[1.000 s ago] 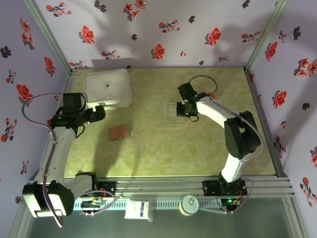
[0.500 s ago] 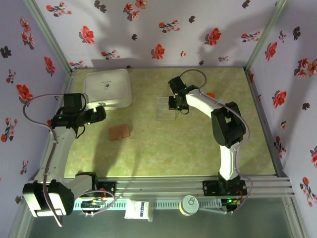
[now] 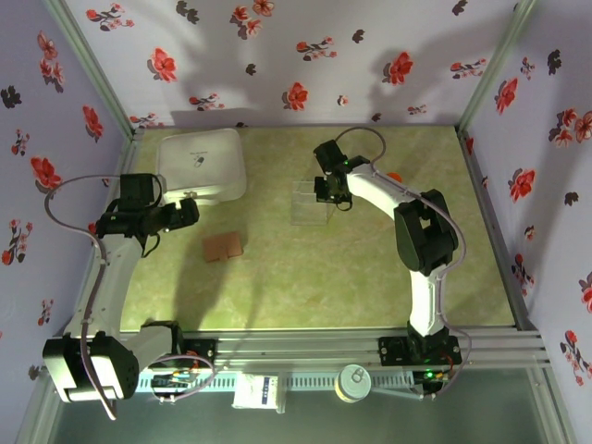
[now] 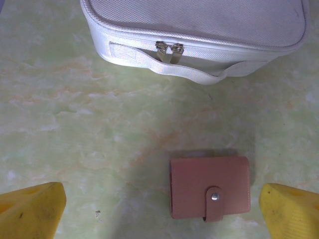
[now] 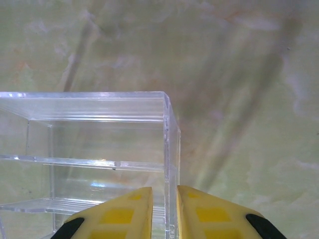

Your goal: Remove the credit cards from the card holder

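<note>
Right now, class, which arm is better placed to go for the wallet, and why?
Left. The left pincer, open, hovers near the closed wallet, framing it in its wrist view. The right pincer is across the table, straddling the clear box wall.

Setting: a robotics laboratory test cell, not a domestic or commercial room.

Indicators:
- Two articulated robot arms, a black-and-white left arm (image 3: 104,277) and a white right arm with black joints (image 3: 388,196), are bolted to a bare aluminium profile rail (image 3: 305,351) at the near edge.
- Slanted aluminium corner posts (image 3: 92,69) frame the enclosure.
- Lilac wall panels printed with red and black flowers (image 3: 277,55) close off three sides as a backdrop.
- The work surface is a flat green marbled tabletop (image 3: 277,287).
- A loose grey cable (image 3: 54,199) loops off the left arm.
</note>
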Tool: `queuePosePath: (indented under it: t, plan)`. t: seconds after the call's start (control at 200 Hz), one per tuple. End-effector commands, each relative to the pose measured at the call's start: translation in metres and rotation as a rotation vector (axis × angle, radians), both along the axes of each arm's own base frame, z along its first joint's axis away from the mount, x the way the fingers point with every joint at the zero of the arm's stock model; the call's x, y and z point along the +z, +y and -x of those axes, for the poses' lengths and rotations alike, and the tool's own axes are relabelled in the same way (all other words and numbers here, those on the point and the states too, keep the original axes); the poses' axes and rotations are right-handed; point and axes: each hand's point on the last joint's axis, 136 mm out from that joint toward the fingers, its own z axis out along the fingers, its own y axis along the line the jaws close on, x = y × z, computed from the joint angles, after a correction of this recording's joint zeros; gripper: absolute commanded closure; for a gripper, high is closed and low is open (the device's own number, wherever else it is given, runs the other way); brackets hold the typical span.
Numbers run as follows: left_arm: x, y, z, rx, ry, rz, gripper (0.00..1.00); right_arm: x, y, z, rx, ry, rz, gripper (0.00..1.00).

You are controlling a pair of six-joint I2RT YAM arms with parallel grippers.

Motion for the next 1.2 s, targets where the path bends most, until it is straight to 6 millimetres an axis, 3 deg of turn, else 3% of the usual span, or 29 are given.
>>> queuePosePath:
  t: [0.0, 0.205, 0.655, 0.975, 1.195]
  plan:
    - [-0.006, -0.001, 0.005, -0.004, 0.037, 0.017, 0.00, 0.014, -0.001, 0.001, -0.014, -0.014, 0.014, 0.77]
    - [-0.010, -0.025, 0.004, 0.053, 0.058, 0.199, 0.00, 0.038, -0.004, 0.010, 0.006, -0.041, 0.007, 0.73]
    - [-0.083, -0.101, -0.029, -0.166, 0.255, 0.169, 0.00, 0.060, -0.007, 0.049, 0.035, -0.070, -0.067, 0.68]
    - [-0.124, -0.113, -0.046, -0.254, 0.354, 0.129, 0.00, 0.078, -0.021, 0.073, 0.037, -0.107, -0.089, 0.65]
    - [-0.145, -0.119, -0.033, -0.266, 0.430, 0.135, 0.00, 0.080, -0.032, 0.087, 0.040, -0.113, -0.078, 0.64]
